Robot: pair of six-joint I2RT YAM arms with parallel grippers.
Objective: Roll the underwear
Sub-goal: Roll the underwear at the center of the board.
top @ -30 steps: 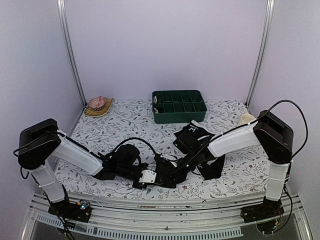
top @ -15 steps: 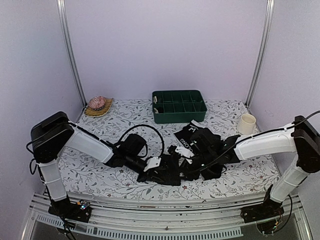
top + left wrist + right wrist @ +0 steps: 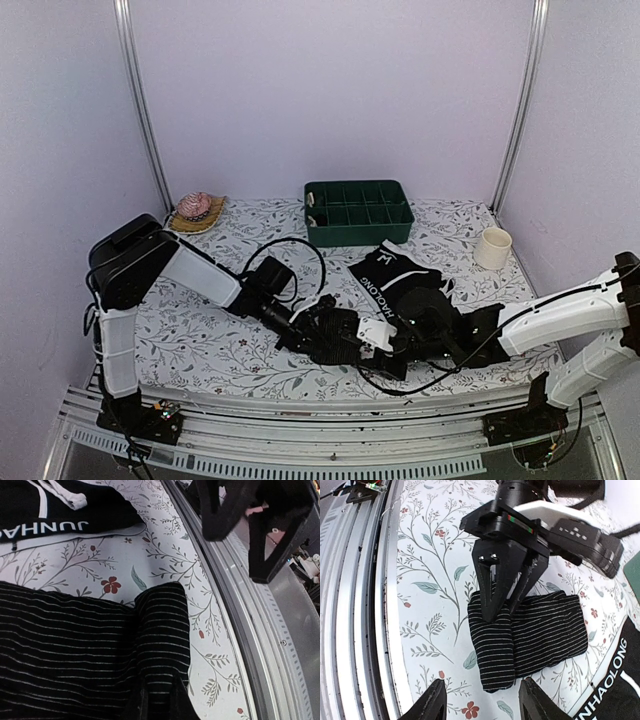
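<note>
The striped black underwear [image 3: 540, 630] lies flat on the floral cloth, one end folded over into a thick roll [image 3: 162, 625]. My left gripper [image 3: 502, 610] is shut on that rolled end, its dark fingers [image 3: 135, 702] pinching the fabric from above. My right gripper [image 3: 485, 704] hovers just off the roll's free end, open, with nothing between its fingers. From above, both grippers meet over the striped underwear [image 3: 335, 338] near the table's front. A second black underwear [image 3: 392, 272] with white waistband lettering lies behind it, partly under the right arm.
A green compartment tray [image 3: 358, 212] stands at the back centre. A cream cup [image 3: 493, 247] is at the back right and a pink object on a woven mat [image 3: 196, 208] at the back left. The metal front rail [image 3: 350, 605] runs close by the roll.
My right gripper has opened and drawn back to the right, off the striped underwear. The left arm has moved slightly toward the back, still shut on the rolled end.
</note>
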